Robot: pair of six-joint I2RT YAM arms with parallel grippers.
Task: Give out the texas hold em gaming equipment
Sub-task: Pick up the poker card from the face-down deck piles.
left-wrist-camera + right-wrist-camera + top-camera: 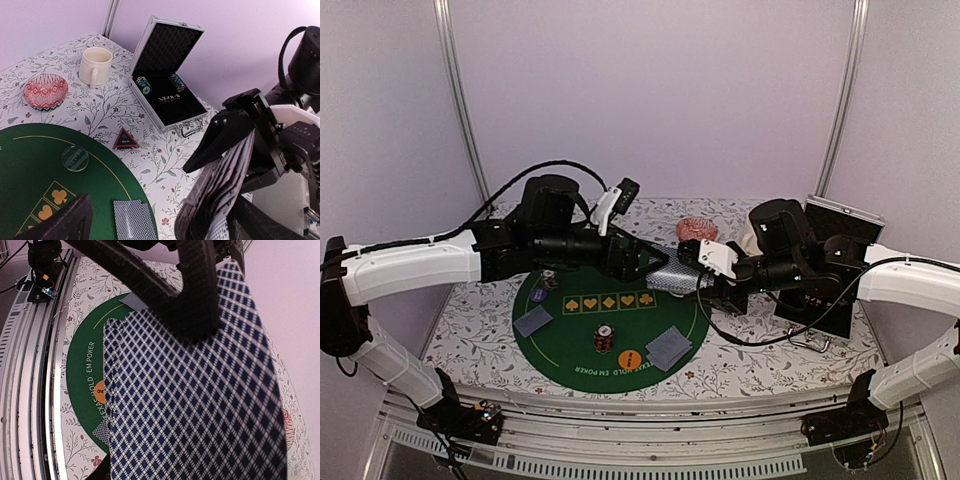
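We see the right gripper (698, 276) clamped on a deck of grey-blue lattice-backed playing cards (200, 405), holding it in the air above the far right rim of the round green felt mat (560, 345). The left gripper (642, 262) is spread wide at the free end of the deck. One of its black fingers (190, 295) lies across the top card's back, and we cannot tell whether it actually touches.

On the mat, two small face-down lots of cards lie at the left (533, 320) and the near right (668, 347). A striped poker-chip stack (604, 338) and a round orange button (630, 356) sit between them. A pale-green button (75, 158) rests near the mat's far edge.

Just off the mat, on the flower-patterned tabletop (470, 320), sits a black-and-red triangular marker (125, 139). Beyond it stand an open aluminium case (167, 47) with two chip stacks (143, 85) inside, a cream mug (96, 66) and a pink-patterned bowl (45, 91).
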